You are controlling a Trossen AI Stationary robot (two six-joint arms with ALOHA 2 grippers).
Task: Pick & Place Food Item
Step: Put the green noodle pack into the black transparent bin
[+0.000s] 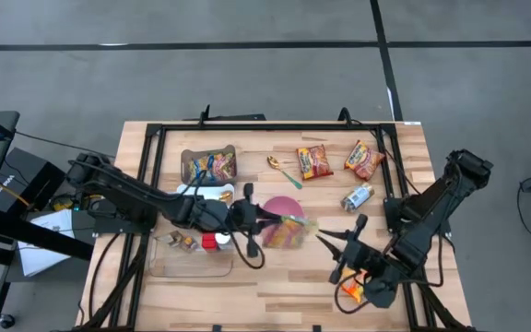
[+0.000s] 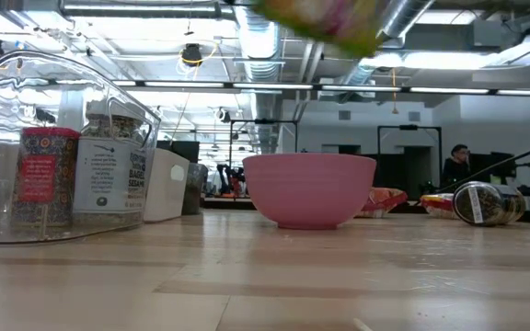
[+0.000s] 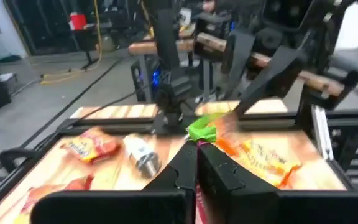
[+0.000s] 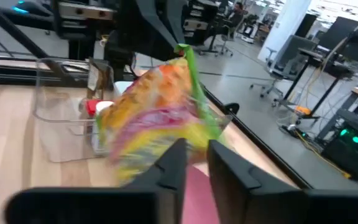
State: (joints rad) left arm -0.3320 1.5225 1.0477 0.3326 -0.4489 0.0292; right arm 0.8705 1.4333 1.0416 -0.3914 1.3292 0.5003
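Observation:
My left gripper [image 1: 258,218] is near the table's middle, shut on a yellow, orange and green snack bag [image 1: 289,231]. The bag hangs over a pink bowl [image 1: 282,205] that stands on the table. In the low view the bag [image 2: 328,22] shows blurred above the bowl [image 2: 309,188]. My right gripper [image 1: 332,255] is open and empty, to the right of the bag and nearer the front edge. Its wrist view looks at the bag [image 4: 160,118]. My left gripper pinches the bag's green edge [image 3: 202,132] between its two fingers. The fingers come roughly level from the table's left. The bag is lifted clear above the bowl and reaches away from the fingertips toward the table's right.
A clear bin [image 1: 192,251] with small jars stands front left. A tray of sweets [image 1: 208,166] is at the back. Two snack packets [image 1: 314,162] [image 1: 364,159], a spoon [image 1: 284,171] and a jar lying on its side [image 1: 358,196] are at the back right.

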